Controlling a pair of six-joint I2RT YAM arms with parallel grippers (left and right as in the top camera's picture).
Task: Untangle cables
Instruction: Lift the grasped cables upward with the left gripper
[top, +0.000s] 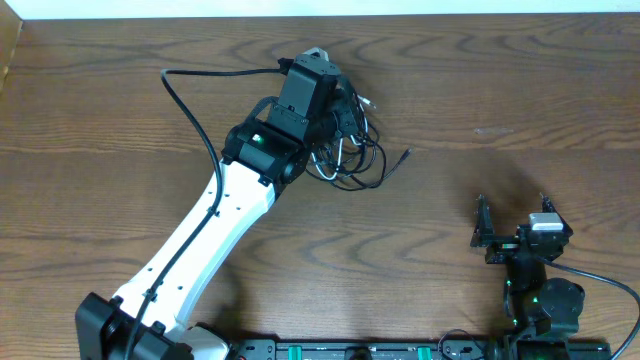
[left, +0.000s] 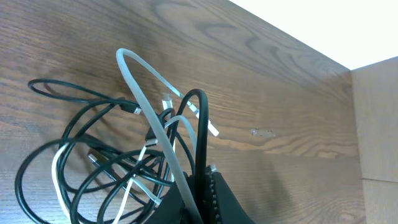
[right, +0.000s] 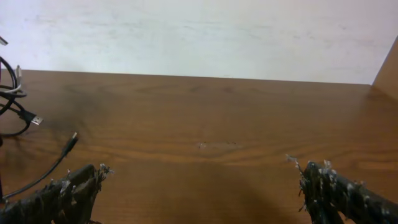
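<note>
Wooden tabletop (top: 480, 100) with cables (top: 350, 160) tangled near its far middle; left hand (left: 202, 183) pinches white and black strands, right hand (top: 511, 208) spread, well apart. Probably light, limp: take a free end.

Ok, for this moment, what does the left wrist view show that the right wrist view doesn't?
Only the left wrist view: the left hand shut, with a white cable and a black cable apparently pinched in it, their loops standing above the heap.

Only the right wrist view: the right hand, open and empty over bare wood.

Both: the wooden table and the cable tangle. The left wrist view shows most of the tangle; the right wrist view shows only a sliver at its far left edge.
</note>
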